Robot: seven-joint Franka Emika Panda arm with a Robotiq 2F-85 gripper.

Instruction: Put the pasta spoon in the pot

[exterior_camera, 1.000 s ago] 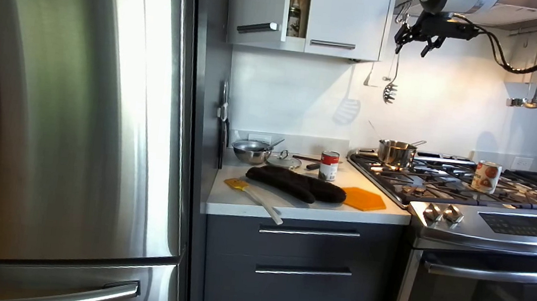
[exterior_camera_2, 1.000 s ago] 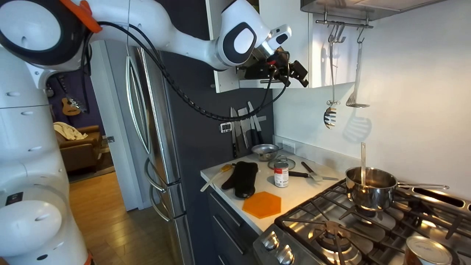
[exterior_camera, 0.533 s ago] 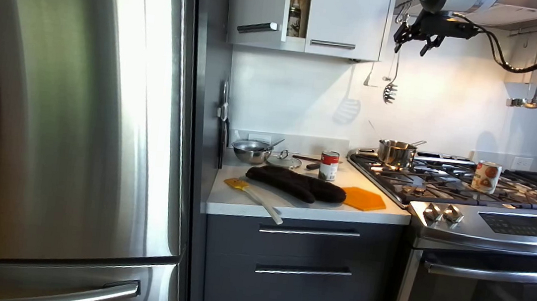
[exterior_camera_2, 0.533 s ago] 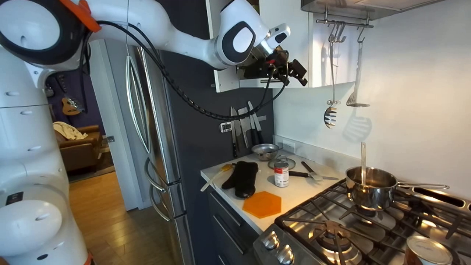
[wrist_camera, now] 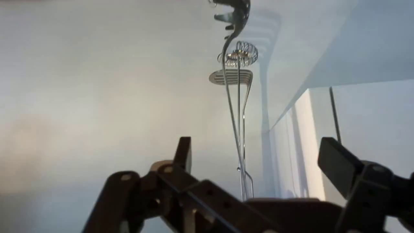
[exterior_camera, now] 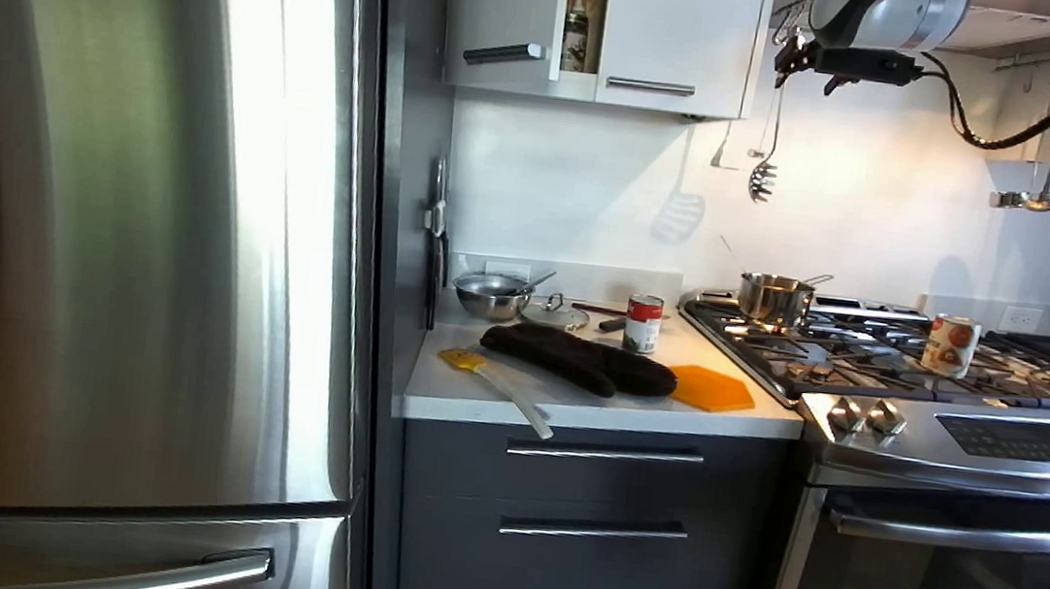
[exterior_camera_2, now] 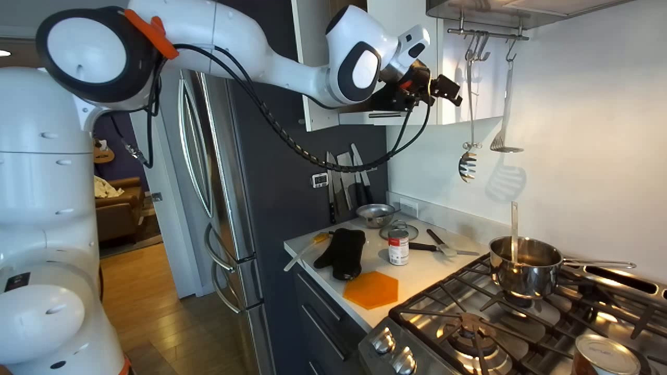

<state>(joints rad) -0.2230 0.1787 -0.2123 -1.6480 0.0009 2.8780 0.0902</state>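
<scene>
The pasta spoon [exterior_camera_2: 467, 166] is a slim metal utensil with a toothed head. It hangs head down from the rail under the hood and also shows in an exterior view [exterior_camera: 762, 181]. In the wrist view its toothed head [wrist_camera: 240, 17] is at the top, and its handle runs down between my fingers. My gripper [wrist_camera: 258, 158] is open and empty. In an exterior view my gripper [exterior_camera_2: 449, 95] is just left of the pasta spoon's handle, apart from it. The shiny pot [exterior_camera_2: 526, 271] sits on the stove below, also in an exterior view [exterior_camera: 775, 301], with an upright handle sticking out.
A whisk [wrist_camera: 241, 53] and a slotted utensil [wrist_camera: 231, 77] hang close by the pasta spoon. The wall cabinet [exterior_camera_2: 404, 57] is beside my gripper, with one door ajar. The rail [exterior_camera_2: 487, 34] and hood are above. Cans stand on the stove [exterior_camera_2: 607, 354] and the counter [exterior_camera_2: 398, 247].
In the last half second my arm and gripper have moved right, toward the hanging utensils, in an exterior view. My gripper stays empty. The pasta spoon and the pot have not moved.
</scene>
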